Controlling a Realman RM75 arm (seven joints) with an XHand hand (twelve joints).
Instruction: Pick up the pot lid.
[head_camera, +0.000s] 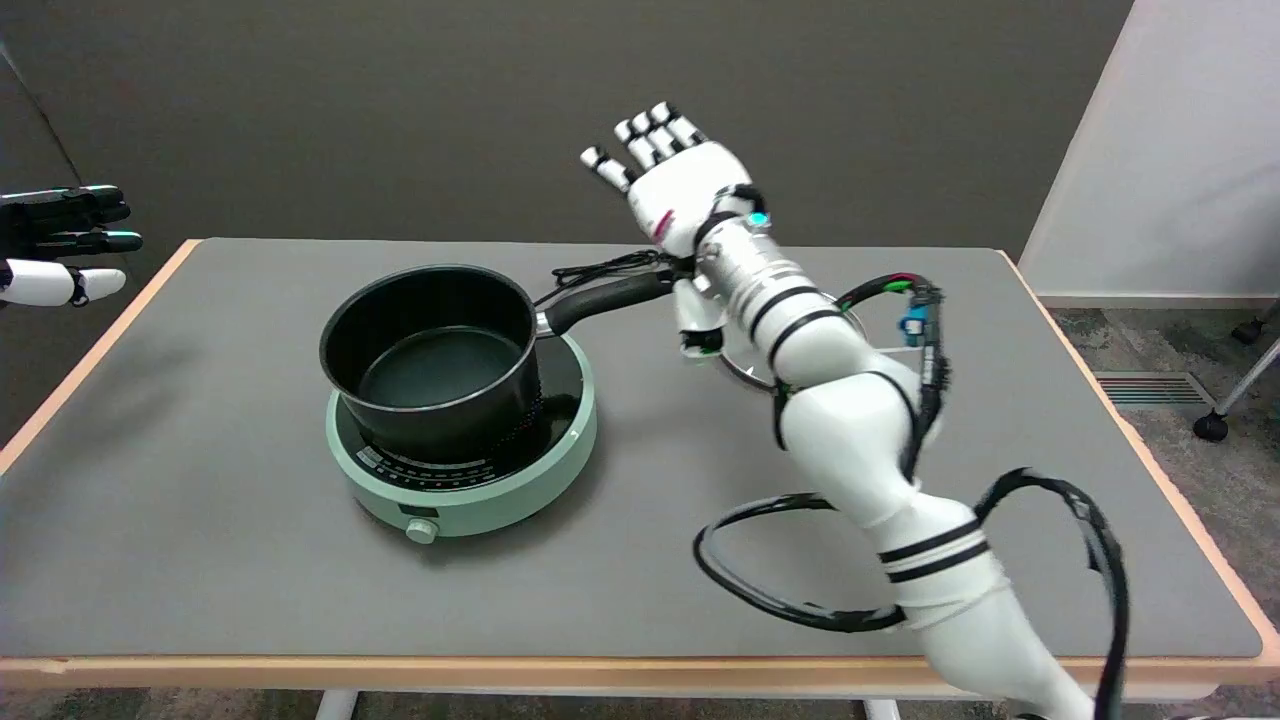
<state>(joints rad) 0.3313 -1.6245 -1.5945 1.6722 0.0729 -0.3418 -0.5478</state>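
The robot hand (672, 190) hangs spread and holding nothing above the pot handle (610, 297), pot lid (745, 368) mostly hidden beneath its arm.

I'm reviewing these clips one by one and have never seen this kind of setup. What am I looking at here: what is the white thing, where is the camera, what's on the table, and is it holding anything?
There is one picture, taken from a camera above the table's near side, looking down and across it.

The white jointed thing reaching in from the lower right is a robot arm, ending in a many-fingered right hand. That hand is raised in the air, fingers straight and apart, holding nothing.

On the grey table stands a pale green hotplate with a black pot on it. The pot is open, its long handle pointing toward the arm.

Just behind the forearm a thin metal rim shows: probably the pot lid, lying on the table, mostly hidden.

The dark hand at the far left edge is the idle left hand.
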